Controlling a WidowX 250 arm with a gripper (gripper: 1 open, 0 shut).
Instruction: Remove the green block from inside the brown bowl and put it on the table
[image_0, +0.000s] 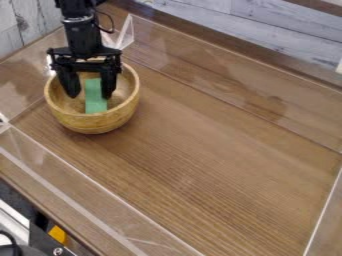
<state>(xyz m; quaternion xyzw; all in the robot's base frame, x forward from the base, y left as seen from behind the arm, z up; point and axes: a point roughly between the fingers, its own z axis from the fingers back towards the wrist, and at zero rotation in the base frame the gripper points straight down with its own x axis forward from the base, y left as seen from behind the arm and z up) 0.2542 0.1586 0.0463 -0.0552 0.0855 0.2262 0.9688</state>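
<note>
Reach step: my gripper (88, 80) hangs spread wide, straddling the green block (96, 97) lying in the brown bowl (94, 118) at the table's (214, 150) ten o'clock; next, I judge, clamp and lift.

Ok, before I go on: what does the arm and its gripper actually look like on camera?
The arm is a slim black column coming down from the top edge, with a slightly shiny, cylinder-like wrist. The gripper is all black too: a wide crossbar carrying two straight, flat fingers. A thin black cable loops off the arm near the top; no labels or markings can be made out at this resolution.
</note>
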